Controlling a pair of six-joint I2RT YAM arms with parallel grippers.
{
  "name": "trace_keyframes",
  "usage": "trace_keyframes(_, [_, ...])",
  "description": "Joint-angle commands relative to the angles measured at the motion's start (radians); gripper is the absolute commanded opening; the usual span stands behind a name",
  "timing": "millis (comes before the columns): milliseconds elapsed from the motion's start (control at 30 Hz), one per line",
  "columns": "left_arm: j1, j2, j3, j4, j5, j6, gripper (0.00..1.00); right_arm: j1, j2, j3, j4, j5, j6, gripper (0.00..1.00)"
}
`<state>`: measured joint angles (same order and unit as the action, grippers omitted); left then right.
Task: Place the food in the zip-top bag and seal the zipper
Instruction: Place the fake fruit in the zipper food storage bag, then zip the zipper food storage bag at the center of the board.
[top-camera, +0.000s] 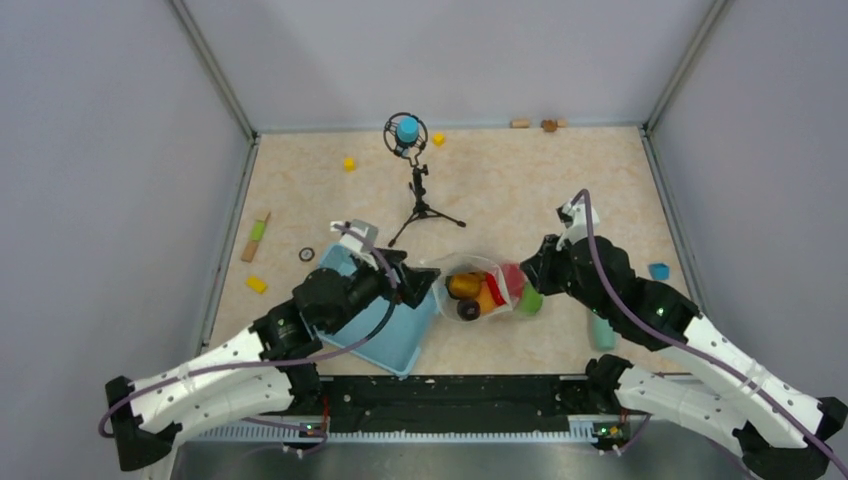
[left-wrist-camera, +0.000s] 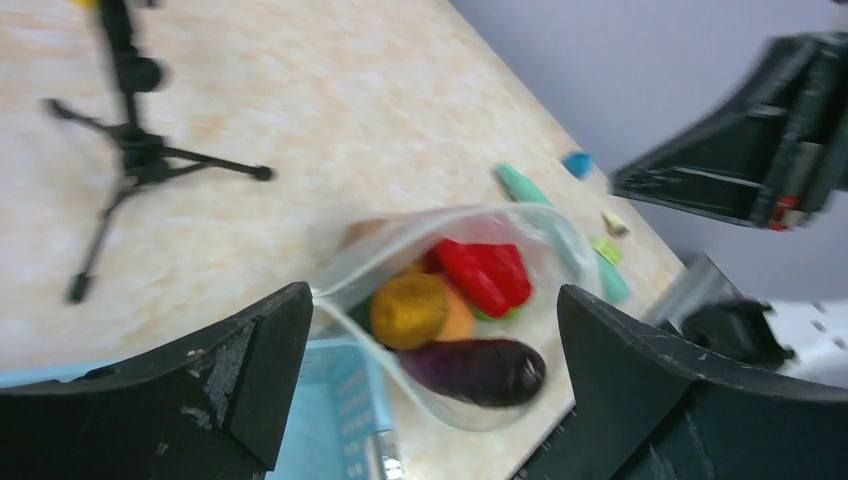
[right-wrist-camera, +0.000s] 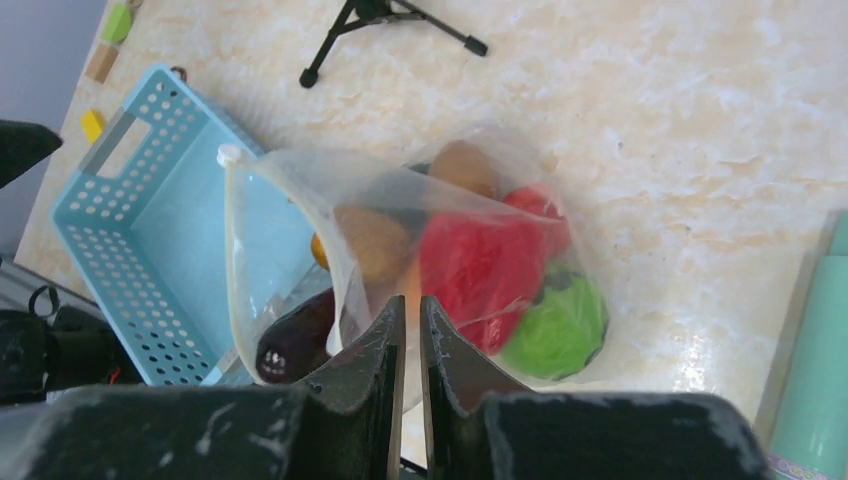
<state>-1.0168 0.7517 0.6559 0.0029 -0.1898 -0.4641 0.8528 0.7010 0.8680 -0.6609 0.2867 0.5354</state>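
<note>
Top external view: the zip-top bag (top-camera: 497, 268) lies mid-table, near the front edge, with the food (top-camera: 487, 290) bunched inside. Its left side meets the blue basket (top-camera: 385, 340), whose near corner comes close to the table's front edge. The left gripper (top-camera: 420, 283) hangs over that seam and the right gripper (top-camera: 532, 272) sits at the bag's right side. Bare tabletop runs from the bag back to the tripod (top-camera: 420, 205). A teal bottle (top-camera: 603, 331) lies just right of the bag.

Left wrist view, blurred: the left gripper's fingers (left-wrist-camera: 250, 370) are spread wide and hold nothing. The bag's open mouth lies beyond them, facing the camera, with a red pepper (left-wrist-camera: 485, 270) and a dark purple piece (left-wrist-camera: 480, 372) showing.

Right wrist view: the right gripper's fingers are almost together and seem to hold nothing. The zipper (right-wrist-camera: 231, 240) curves loose and unsealed over the basket's rim. A bright green fruit (right-wrist-camera: 560, 330) presses against the bag's far end.
</note>
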Motion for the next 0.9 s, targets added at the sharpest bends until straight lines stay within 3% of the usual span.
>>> trace_keyframes(0, [0.012,-0.134,-0.123,0.023,-0.384,0.012,0.97,-0.008,0.026,0.103,-0.055,0.120,0.022,0.10])
trace_keyframes(67, [0.046,-0.138,-0.137,0.001,-0.413,0.016,0.97,-0.010,0.040,0.124,-0.066,0.158,0.025,0.10])
trace_keyframes(133, [0.102,-0.128,-0.140,0.000,-0.352,0.001,0.97,-0.013,0.058,0.133,-0.063,0.156,0.025,0.10])
trace_keyframes(267, [0.212,-0.113,-0.147,-0.046,-0.209,-0.043,0.97,-0.014,0.077,0.099,-0.005,-0.046,-0.047,0.18])
trace_keyframes(400, [0.236,-0.148,-0.186,-0.044,-0.189,-0.074,0.97,-0.013,0.050,0.060,0.078,-0.317,-0.095,0.42])
trace_keyframes(500, [0.236,-0.177,-0.208,-0.052,-0.210,-0.090,0.97,-0.003,0.024,0.036,0.114,-0.393,-0.073,0.64])
trace_keyframes(567, [0.237,-0.191,-0.218,-0.065,-0.233,-0.102,0.97,0.016,0.029,0.011,0.116,-0.377,-0.063,0.73])
trace_keyframes(700, [0.237,-0.203,-0.237,-0.068,-0.251,-0.106,0.97,0.140,0.106,-0.034,0.100,-0.219,-0.029,0.74])
trace_keyframes(867, [0.238,-0.191,-0.246,-0.064,-0.263,-0.107,0.97,0.223,0.184,-0.012,-0.018,0.077,0.029,0.62])
